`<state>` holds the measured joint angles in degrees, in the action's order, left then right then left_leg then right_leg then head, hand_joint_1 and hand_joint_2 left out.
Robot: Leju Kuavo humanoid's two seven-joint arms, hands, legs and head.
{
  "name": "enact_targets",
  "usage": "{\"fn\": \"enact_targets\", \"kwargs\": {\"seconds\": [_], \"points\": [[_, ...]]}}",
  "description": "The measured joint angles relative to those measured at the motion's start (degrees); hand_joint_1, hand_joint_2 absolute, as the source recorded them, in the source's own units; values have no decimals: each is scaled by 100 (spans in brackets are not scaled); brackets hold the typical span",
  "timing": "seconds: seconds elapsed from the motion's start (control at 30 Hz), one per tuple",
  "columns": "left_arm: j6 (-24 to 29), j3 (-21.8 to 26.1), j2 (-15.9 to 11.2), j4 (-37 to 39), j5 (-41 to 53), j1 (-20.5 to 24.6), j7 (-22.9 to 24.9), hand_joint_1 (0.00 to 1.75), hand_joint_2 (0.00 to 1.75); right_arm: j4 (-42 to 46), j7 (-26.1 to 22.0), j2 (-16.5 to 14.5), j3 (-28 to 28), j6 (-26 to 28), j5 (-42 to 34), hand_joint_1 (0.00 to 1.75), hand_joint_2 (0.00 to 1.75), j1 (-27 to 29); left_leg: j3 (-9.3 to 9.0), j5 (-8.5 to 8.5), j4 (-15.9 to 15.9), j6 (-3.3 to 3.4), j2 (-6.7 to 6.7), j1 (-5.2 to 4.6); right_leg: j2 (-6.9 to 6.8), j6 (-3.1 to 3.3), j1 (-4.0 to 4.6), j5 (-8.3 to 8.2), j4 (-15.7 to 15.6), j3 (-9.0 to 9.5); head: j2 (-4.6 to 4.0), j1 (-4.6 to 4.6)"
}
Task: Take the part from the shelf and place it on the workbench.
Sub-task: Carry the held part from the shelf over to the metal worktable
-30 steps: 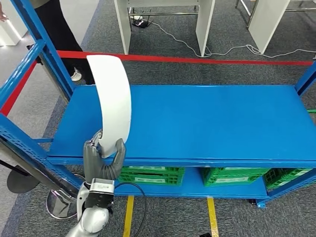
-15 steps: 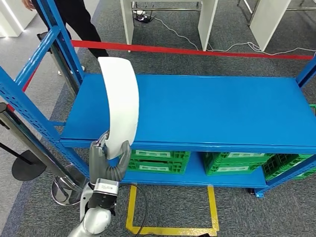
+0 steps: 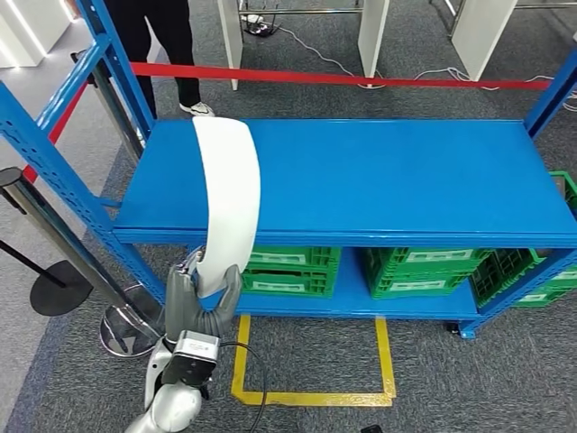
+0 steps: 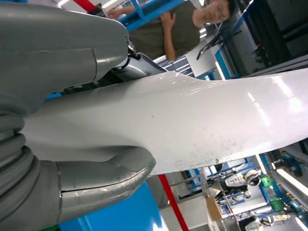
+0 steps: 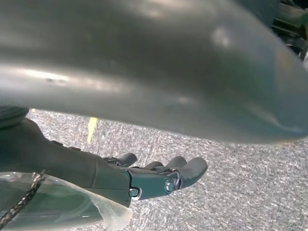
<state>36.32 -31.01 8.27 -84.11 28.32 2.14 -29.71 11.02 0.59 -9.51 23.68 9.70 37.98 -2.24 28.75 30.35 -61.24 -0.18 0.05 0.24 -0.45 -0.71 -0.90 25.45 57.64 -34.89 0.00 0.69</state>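
Note:
My left hand (image 3: pixel 198 300) grips the lower end of the white curved part (image 3: pixel 230 197), a long arched panel held upright in front of the blue shelf (image 3: pixel 381 185). The part's upper end leans over the shelf's left portion. In the left wrist view the thumb (image 4: pixel 105 179) and the hand's grey cover (image 4: pixel 54 48) clamp the white part (image 4: pixel 203 120) from both sides. In the right wrist view my right hand (image 5: pixel 156 175) hangs over grey carpet with its fingers stretched out and nothing in them.
Green crates (image 3: pixel 289 269) sit on the shelf's lower level. A person's legs (image 3: pixel 167 41) stand behind the shelf's left end, past a red barrier belt (image 3: pixel 340 79). A black stanchion base (image 3: pixel 58 287) is at my left. Yellow floor tape (image 3: pixel 313 395) marks the carpet.
The whole view has shifted back: the shelf sits farther off and more of the yellow floor marking has come into sight. My left hand keeps its hold on the white part.

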Motion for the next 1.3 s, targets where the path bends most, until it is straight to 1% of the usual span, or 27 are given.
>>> {"fn": "enact_targets", "kwargs": {"seconds": [0.07,0.13,0.17,0.23,0.3,0.33,0.37,0.4,0.43,0.47,0.53,0.57,0.6,0.67,0.7,0.73,0.8,0.83,0.87,0.9,0.97,1.03,1.07,1.13,1.2,1.23,1.3], "points": [[-4,7,-13,-17,3,-25,-1,175,175,0,-35,0,5,-8,-2,0,0,-10,-196,87,395,43,-11,-25,-4,-81,2,-94,-1,-47,0,-5],[-14,17,-21,-31,4,-52,-2,175,175,-1,-59,0,19,-5,-11,0,0,-14,-144,30,450,119,-7,-36,-4,-164,-15,-150,-3,-79,0,-6],[-29,22,-22,-34,4,-59,-1,175,175,-1,-73,0,29,3,-24,0,0,-15,-104,-27,462,172,1,-36,1,-189,-24,-63,55,-126,0,-11],[-76,33,-21,-36,-7,-64,1,175,175,-2,-94,-1,51,24,-55,0,0,-18,22,-163,482,269,19,-39,20,-204,-31,413,483,-290,0,-22],[-121,46,-22,-37,-50,-74,2,175,175,-2,-103,-1,69,42,-86,0,0,-24,202,-299,472,316,20,-73,28,-210,-27,939,1221,-470,0,-32],[-140,55,-24,-37,-81,-82,1,175,175,-2,-108,-1,80,49,-104,0,0,-26,300,-370,465,321,21,-91,28,-211,-26,1020,1510,-496,0,-32],[-154,66,-26,-37,-113,-95,-3,175,175,-2,-116,-1,93,55,-123,0,0,-28,398,-438,457,322,22,-106,29,-207,-25,955,1645,-449,0,-31],[-166,79,-29,-37,-142,-114,-10,175,175,-2,-124,-1,110,59,-141,0,0,-28,493,-502,449,317,22,-117,29,-196,-24,785,1593,-313,0,-32],[-174,93,-33,-37,-163,-139,-21,175,175,-2,-132,-2,127,61,-156,0,0,-29,580,-566,441,307,21,-124,29,-180,-23,596,1344,-78,0,-31],[-176,108,-35,-37,-178,-166,-32,175,175,-2,-137,-2,146,61,-165,0,0,-35,654,-624,427,291,18,-132,28,-159,-17,513,936,243,0,-31],[-174,145,-37,-38,-186,-214,-54,175,175,-2,-126,-4,178,62,-172,0,0,-52,753,-732,390,245,19,-144,36,-123,7,609,65,847,0,-25],[-173,166,-37,-38,-183,-236,-62,175,175,-2,-115,-8,191,66,-175,0,0,-56,777,-779,378,215,22,-141,41,-104,26,701,-200,998,0,-24],[-172,185,-38,-39,-178,-261,-68,175,175,-2,-108,-11,203,72,-178,0,0,-54,790,-822,373,183,27,-133,46,-77,41,729,-311,1034,0,-22],[-171,229,-44,-39,-160,-332,-76,175,175,-7,-110,-25,230,91,-182,0,0,-32,824,-766,323,113,20,-105,27,13,40,659,-323,949,0,-28],[-171,255,-49,-40,-151,-370,-78,175,175,-9,-115,-29,239,101,-184,0,0,-23,859,-584,197,77,14,-93,13,66,34,602,-329,904,0,-21],[-170,284,-55,-40,-143,-404,-79,175,175,-11,-117,-36,244,107,-185,0,0,-15,912,-306,-35,42,8,-78,-2,104,26,539,-332,847,0,-14],[-170,330,-69,-41,-134,-449,-81,175,175,-11,-119,-43,248,114,-187,0,0,1,1033,244,-725,-17,7,-52,-11,137,31,434,-323,729,0,5],[-169,345,-77,-41,-132,-465,-81,175,175,-11,-122,-48,255,120,-192,0,0,12,1066,337,-1040,-38,7,-38,-13,133,32,383,-312,668,0,6],[-170,358,-85,-41,-131,-484,-82,175,175,-11,-134,-54,266,131,-201,0,0,21,1047,275,-1226,-52,6,-25,-9,125,32,337,-295,601,0,6],[-173,369,-91,-42,-131,-507,-83,175,175,-11,-159,-62,283,148,-215,0,0,29,951,111,-1224,-59,5,-12,1,112,31,290,-271,533,0,5],[-188,395,-104,-54,-130,-561,-82,175,175,-11,-236,-89,325,182,-254,0,0,38,492,-193,-626,-43,-66,13,43,76,27,225,-219,413,0,5],[-232,417,-119,-75,-125,-619,-77,175,175,-11,-302,-131,368,201,-311,0,0,27,21,-183,122,3,-212,23,106,22,29,171,-175,330,0,4],[-265,426,-128,-82,-120,-641,-69,175,175,-11,-319,-154,391,204,-344,0,0,23,-89,-121,322,28,-256,19,141,-11,27,138,-164,293,0,10],[-322,434,-133,-85,-107,-657,-55,175,175,-11,-326,-194,449,204,-401,0,0,28,-122,-68,470,87,-203,20,203,-85,26,71,-149,211,0,19],[-360,434,-125,-85,-93,-651,-43,175,175,-12,-323,-214,500,203,-424,0,0,48,-92,-86,551,167,-103,37,184,-137,25,173,2,68,0,10],[-381,434,-121,-84,-82,-650,-26,175,175,-13,-318,-215,515,200,-429,0,0,56,-66,-111,571,204,-52,43,153,-156,25,328,232,-52,0,2],[-428,432,-122,-80,-36,-650,39,175,175,-15,-308,-216,545,171,-448,0,0,68,-4,-154,567,253,60,13,104,-191,22,741,996,-376,0,-8]]}}
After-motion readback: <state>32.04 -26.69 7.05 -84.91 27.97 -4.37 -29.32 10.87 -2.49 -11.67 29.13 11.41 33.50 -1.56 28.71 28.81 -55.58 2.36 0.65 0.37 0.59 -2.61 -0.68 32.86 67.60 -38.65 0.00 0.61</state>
